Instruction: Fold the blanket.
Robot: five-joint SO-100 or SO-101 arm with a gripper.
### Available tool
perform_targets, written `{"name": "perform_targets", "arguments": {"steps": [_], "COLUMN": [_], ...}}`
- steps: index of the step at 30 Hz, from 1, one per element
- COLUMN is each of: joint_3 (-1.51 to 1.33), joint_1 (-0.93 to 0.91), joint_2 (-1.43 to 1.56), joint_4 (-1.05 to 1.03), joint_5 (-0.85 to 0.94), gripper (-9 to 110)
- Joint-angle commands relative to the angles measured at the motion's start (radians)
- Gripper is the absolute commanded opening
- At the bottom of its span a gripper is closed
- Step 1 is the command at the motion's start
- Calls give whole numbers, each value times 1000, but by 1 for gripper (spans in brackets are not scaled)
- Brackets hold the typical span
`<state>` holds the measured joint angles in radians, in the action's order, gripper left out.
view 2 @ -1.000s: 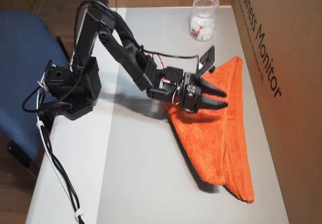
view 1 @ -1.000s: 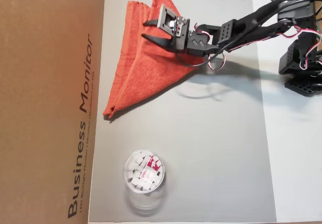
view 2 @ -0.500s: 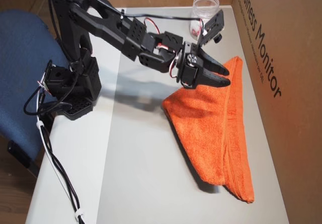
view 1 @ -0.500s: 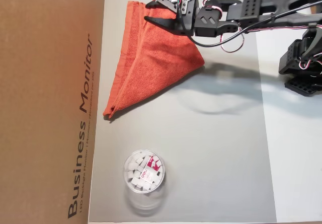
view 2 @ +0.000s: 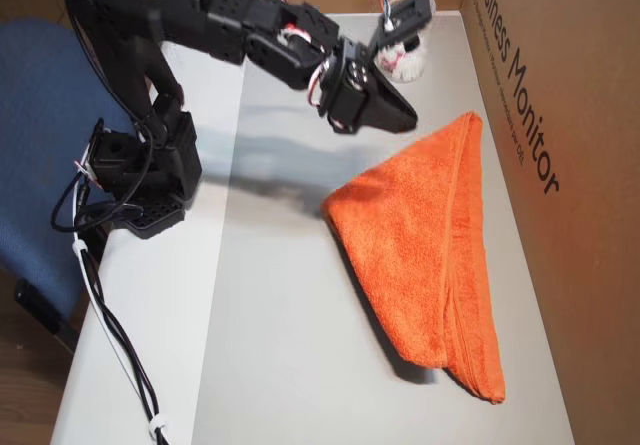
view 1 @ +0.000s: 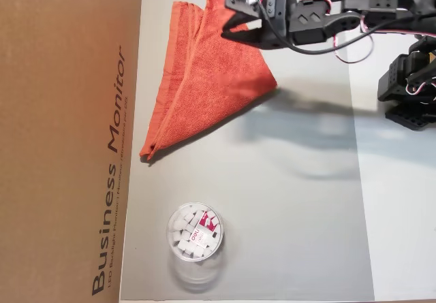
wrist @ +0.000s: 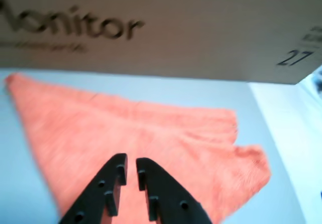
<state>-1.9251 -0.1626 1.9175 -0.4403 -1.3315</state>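
Empty hand (wrist: 131, 164) above folded blanket (wrist: 151, 138)

Bare grey mat (view 1: 286, 201) lies open; cardboard box (view 1: 68, 139) and jar (view 1: 194, 233) block

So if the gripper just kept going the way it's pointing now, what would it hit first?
Probably the cardboard box: in the wrist view the gripper, nearly shut and holding nothing, aims over the cloth below it, towards the cardboard box beyond. Depth is uncertain.
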Motion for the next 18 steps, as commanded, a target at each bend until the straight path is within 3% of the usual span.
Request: {"name": "perform_targets", "arguments": {"steps": [1, 7, 18], "joint_3": [8, -55, -400], "joint_1": [26, 61, 72], "joint_2": [109, 230, 540], "joint_4": [-161, -344, -347], "joint_5": [-5, -6, 11], "gripper": [0, 0, 0]}}
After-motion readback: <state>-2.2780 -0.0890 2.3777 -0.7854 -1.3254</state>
